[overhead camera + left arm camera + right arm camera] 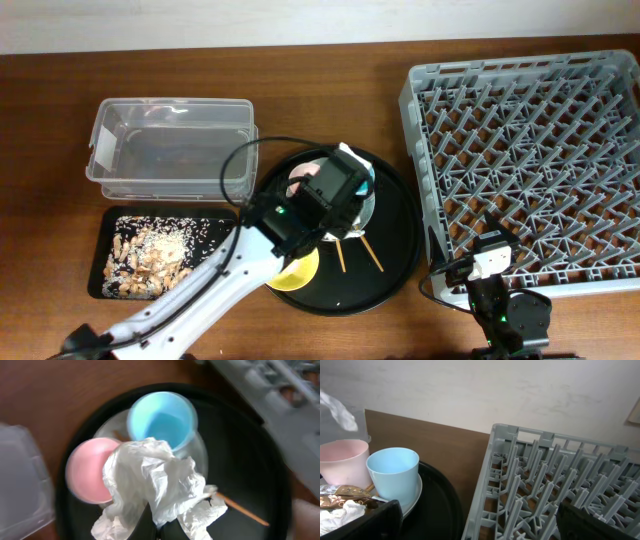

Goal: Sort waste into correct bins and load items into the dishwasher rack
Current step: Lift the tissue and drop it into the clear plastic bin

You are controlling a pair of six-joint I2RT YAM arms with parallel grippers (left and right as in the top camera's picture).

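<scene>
My left gripper (156, 526) is shut on a crumpled white paper napkin (150, 477) and hangs over the round black tray (395, 240). Under the napkin stand a pink cup (85, 472) and a light-blue cup (162, 420) on a pale grey plate (200, 452), with a chopstick (242, 509) beside them. A yellow bowl (296, 273) and two chopsticks (343, 255) show past the left arm. My right gripper (480, 527) stands open at the near left corner of the dishwasher rack (530, 150), holding nothing. A brown scrap (340, 491) and another napkin (342, 511) lie by the cups.
The clear plastic tub (170, 150) stands at the back left. In front of it the small black tray (112, 225) holds beige food scraps (150, 255). Bare wooden table runs between the round tray and the rack.
</scene>
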